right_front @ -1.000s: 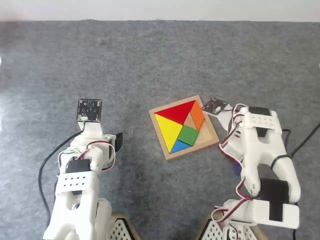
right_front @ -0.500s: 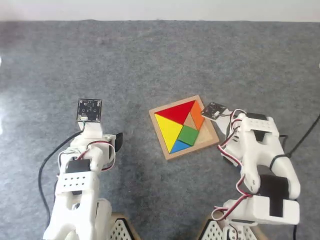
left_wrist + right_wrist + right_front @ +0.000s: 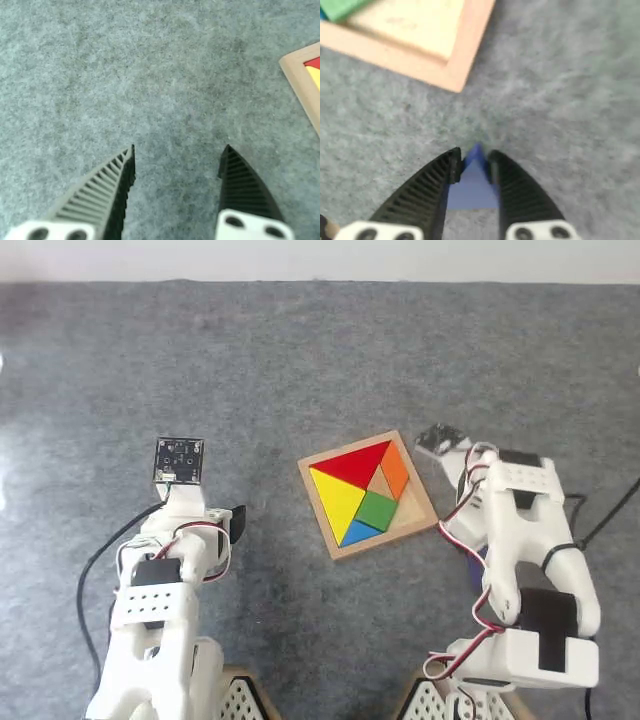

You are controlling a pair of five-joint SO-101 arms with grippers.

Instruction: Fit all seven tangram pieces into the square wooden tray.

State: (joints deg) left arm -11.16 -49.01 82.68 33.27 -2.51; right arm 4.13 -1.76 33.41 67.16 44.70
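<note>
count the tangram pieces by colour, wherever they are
red piece: 1
yellow piece: 1
orange piece: 1
green piece: 1
tan piece: 1
blue: 2, a blue piece in the tray and a held blue piece in the right gripper
total: 7
</note>
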